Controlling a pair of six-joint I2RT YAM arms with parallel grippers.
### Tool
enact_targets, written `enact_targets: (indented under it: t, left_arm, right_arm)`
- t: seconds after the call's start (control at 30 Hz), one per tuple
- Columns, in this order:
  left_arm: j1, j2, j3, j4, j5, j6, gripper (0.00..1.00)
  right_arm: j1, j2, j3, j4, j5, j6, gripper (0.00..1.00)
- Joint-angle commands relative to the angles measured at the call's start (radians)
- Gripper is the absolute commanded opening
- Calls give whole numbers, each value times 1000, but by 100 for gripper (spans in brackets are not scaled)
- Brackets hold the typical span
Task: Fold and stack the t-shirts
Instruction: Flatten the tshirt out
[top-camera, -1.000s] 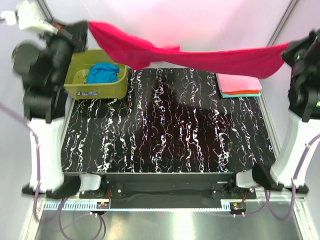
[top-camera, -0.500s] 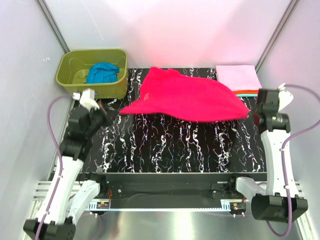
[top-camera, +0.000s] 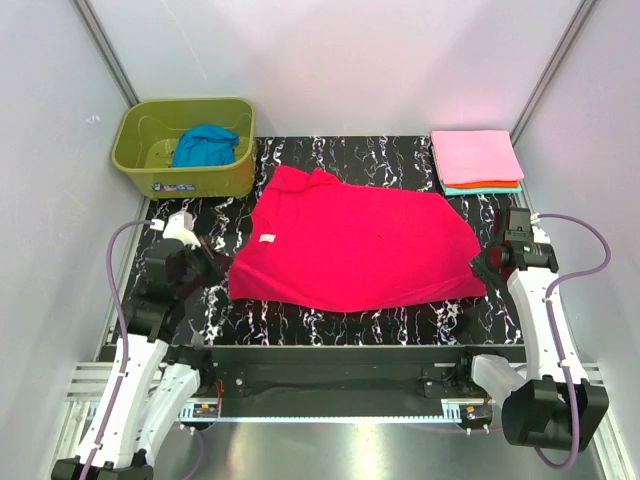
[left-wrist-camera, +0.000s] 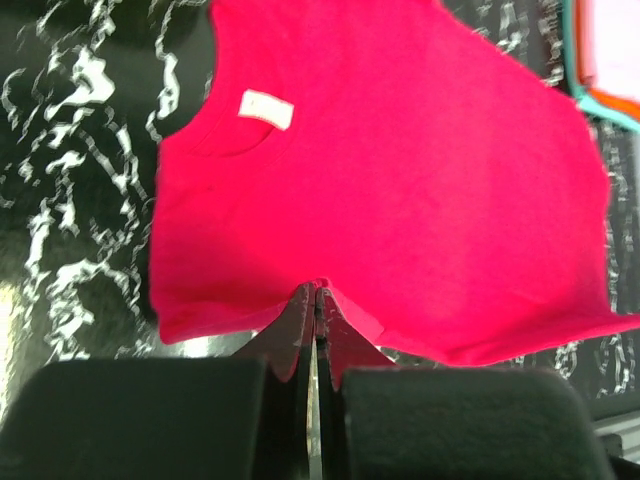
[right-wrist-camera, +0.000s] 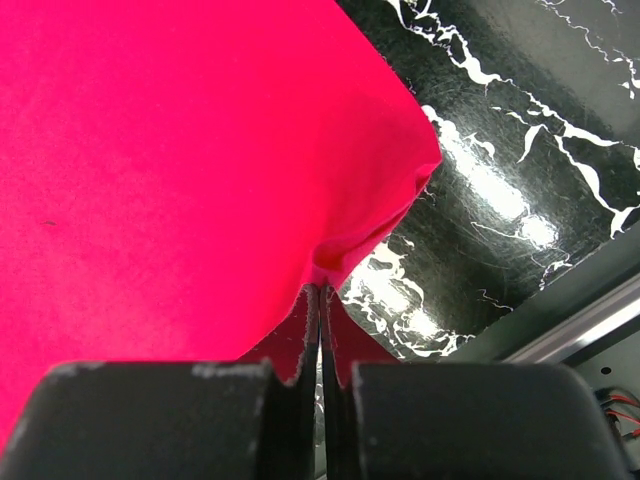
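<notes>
The crimson-red t-shirt lies spread on the black marbled table, collar and white label to the left. My left gripper is shut on its near left edge. My right gripper is shut on its near right corner. The blue t-shirt lies crumpled in the olive-green tub. A folded stack sits at the back right: light pink t-shirt on top, orange and teal edges below.
The tub stands at the back left corner. The folded stack's edge shows at the top right of the left wrist view. The table's near metal edge runs close to my right gripper. Grey walls enclose three sides.
Both arms came down from high up toward the near side. The red t-shirt went from stretched in the air to lying spread on the table.
</notes>
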Motion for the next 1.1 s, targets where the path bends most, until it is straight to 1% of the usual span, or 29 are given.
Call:
enact_targets:
  t: [0.0,0.13,0.2,0.27,0.3,0.33,0.37,0.4,0.43,0.47,0.5,0.53,0.57,0.67,0.7,0.73,0.77,0.87,0.9,0.97,1.07]
  left_arm:
    - [0,16,47,-40,-67,-2,0]
    - [0,19,111,-57,-110,-8,0]
    - [0,27,166,-57,-159,-14,0]
    - [-2,61,224,-56,-196,-14,0]
    - [-2,74,298,-56,-196,-11,0]
    - [-2,90,339,-56,-193,-1,0]
    - [-2,117,384,-57,-192,7,0]
    - [0,128,475,-59,-192,13,0]
    - [-2,136,520,-59,-193,21,0]
    - [-2,142,563,-57,-193,24,0]
    - [0,144,649,-59,-196,27,0]
    - [0,147,691,-57,-198,33,0]
    - [0,148,772,-66,-216,33,0]
    - [0,150,885,-72,-236,32,0]
    - [0,151,956,-74,-236,30,0]
    - [1,153,991,-75,-235,26,0]
    - [0,157,1060,-74,-227,20,0]
    - [1,182,1157,-83,-183,12,0]
    - [0,188,1214,-89,-173,12,0]
    - [0,197,1258,-94,-166,0,0]
    - [0,213,1254,-89,-175,-20,0]
  right_arm:
    - [-3,-25,26,5,38,31,0]
    - [-3,-27,67,2,44,31,0]
    - [-3,-4,142,15,55,14,0]
    - [-3,25,262,33,32,-19,0]
    - [-3,35,311,39,4,-30,0]
    - [-3,51,365,33,-3,-33,0]
    - [-3,61,468,25,1,-36,0]
    - [-3,67,523,-13,15,-39,0]
    - [-3,79,576,-40,33,-53,0]
    - [-3,81,682,-68,67,-61,0]
    - [-3,78,727,-108,75,-70,0]
    - [-3,55,795,-116,76,-93,0]
    - [-3,36,825,-123,73,-102,0]
    - [-3,-25,948,-151,61,-116,0]
    - [-3,-34,978,-178,52,-118,0]
    - [-3,-46,1035,-192,43,-119,0]
    - [-3,-51,1061,-215,24,-116,0]
    - [-3,-53,1147,-248,-13,-119,0]
    - [-3,-51,1166,-275,-11,-121,0]
    - [-3,-53,1206,-286,0,-125,0]
    - [-3,-19,1247,-281,13,-145,0]
